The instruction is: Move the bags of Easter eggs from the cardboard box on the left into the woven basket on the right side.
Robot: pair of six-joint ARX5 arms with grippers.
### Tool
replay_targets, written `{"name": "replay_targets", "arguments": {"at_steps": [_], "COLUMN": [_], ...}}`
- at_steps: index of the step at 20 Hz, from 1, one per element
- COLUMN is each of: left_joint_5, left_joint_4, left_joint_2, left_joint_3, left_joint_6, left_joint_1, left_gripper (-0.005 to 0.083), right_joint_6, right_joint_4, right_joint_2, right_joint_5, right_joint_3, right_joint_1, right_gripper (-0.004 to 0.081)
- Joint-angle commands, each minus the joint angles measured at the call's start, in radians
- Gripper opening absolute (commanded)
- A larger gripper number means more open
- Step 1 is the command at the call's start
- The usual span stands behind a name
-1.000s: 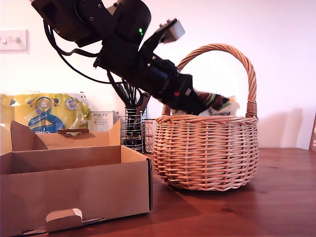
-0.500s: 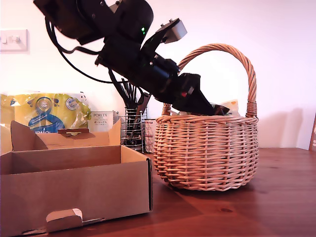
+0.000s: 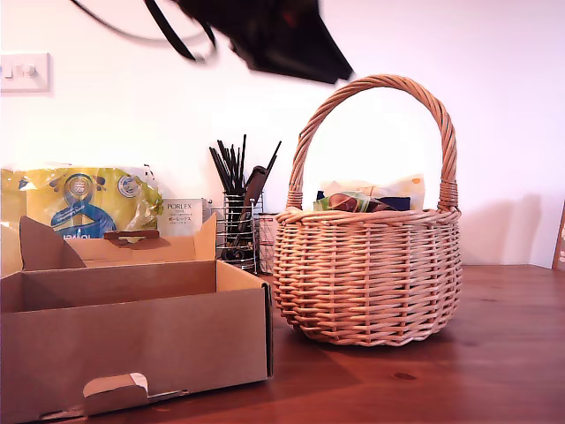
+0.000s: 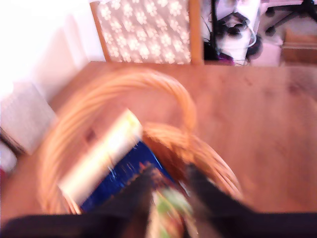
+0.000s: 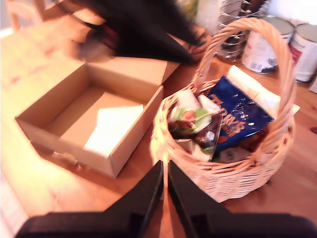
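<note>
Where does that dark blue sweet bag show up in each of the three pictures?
Exterior view: only a dark sliver of the blue bag peeks over the basket rim.
First wrist view: blurred, inside the basket, beside a pale bag; blue bag.
Second wrist view: plain, under the handle.
Shared landmark: the basket's arched handle.

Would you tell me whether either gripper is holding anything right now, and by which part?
Nothing is held. My first gripper is open above the woven basket, and my second gripper is shut with nothing between its fingertips.
</note>
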Motion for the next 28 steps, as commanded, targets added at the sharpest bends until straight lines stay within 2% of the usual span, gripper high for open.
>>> {"name": "replay_targets", "arguments": {"at_steps": [1, 5, 9, 10, 13, 15, 17, 21, 28], "left_joint_5": [0.0, -0.076, -0.161, -0.165, -0.226, -0.261, -0.324, -0.337, -0.336], "left_joint_4": [-0.058, -0.076, -0.009, 0.011, 0.028, 0.025, -0.011, -0.035, -0.045], "left_joint_2": [-0.005, -0.151, -0.381, -0.444, -0.637, -0.766, -0.871, -0.975, -0.984], "left_joint_3": [-0.019, -0.096, -0.286, -0.336, -0.466, -0.524, -0.539, -0.539, -0.539], "left_joint_6": [0.001, -0.029, -0.069, -0.121, -0.181, -0.204, -0.226, -0.235, -0.235], "left_joint_1": [-0.006, 0.023, 0.11, 0.139, 0.202, 0.231, 0.246, 0.247, 0.247], "left_gripper": [-0.002, -0.002, -0.0019, -0.0019, -0.0019, -0.0019, -0.0019, -0.0019, -0.0019], "right_joint_6": [0.029, 0.046, 0.045, 0.048, 0.065, 0.097, 0.075, 0.076, 0.076], "right_joint_4": [0.039, 0.122, 0.109, 0.103, 0.102, 0.1, 0.104, 0.107, 0.021], "right_joint_2": [0.02, 0.032, -0.01, -0.029, -0.077, -0.113, -0.142, -0.166, -0.151], "right_joint_5": [0.049, 0.144, 0.132, 0.128, 0.111, 0.133, 0.17, 0.168, 0.166], "right_joint_3": [0.01, 0.01, 0.01, 0.01, 0.01, 0.009, 0.009, 0.01, 0.01], "right_joint_1": [-0.003, -0.049, -0.137, -0.155, -0.176, -0.18, -0.18, -0.181, -0.18], "right_gripper": [-0.0013, -0.0013, -0.0013, -0.0013, -0.0013, -0.0013, -0.0013, -0.0013, -0.0013]}}
